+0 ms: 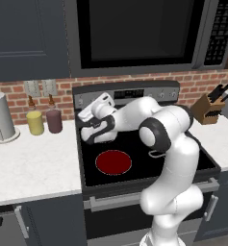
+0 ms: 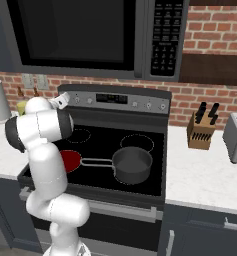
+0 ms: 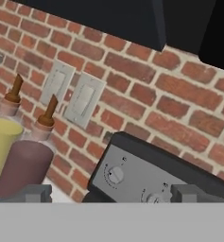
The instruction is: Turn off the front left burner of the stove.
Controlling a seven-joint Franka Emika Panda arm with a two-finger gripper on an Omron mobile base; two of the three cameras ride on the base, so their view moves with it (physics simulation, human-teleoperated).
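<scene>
The front left burner (image 1: 113,162) glows solid red on the black glass top of the stove (image 1: 91,168); in the right base view the burner (image 2: 73,159) is partly hidden behind my arm. My gripper (image 1: 83,120) hangs above the cooktop's back left corner, close to the left end of the steel back panel (image 1: 130,93). It faces that panel end, where a small knob (image 3: 116,175) sits just ahead with a second knob (image 3: 153,198) to its right. The fingertips (image 3: 34,193) stand wide apart, so the gripper (image 3: 111,194) is open and holds nothing.
A dark saucepan (image 2: 132,165) sits on the front right zone, its handle pointing at the red burner. Yellow (image 1: 35,122) and maroon (image 1: 54,120) bottles and a paper towel roll (image 1: 1,117) stand on the left counter. A knife block (image 2: 200,131) and toaster (image 2: 236,137) stand right; the microwave (image 1: 134,33) hangs overhead.
</scene>
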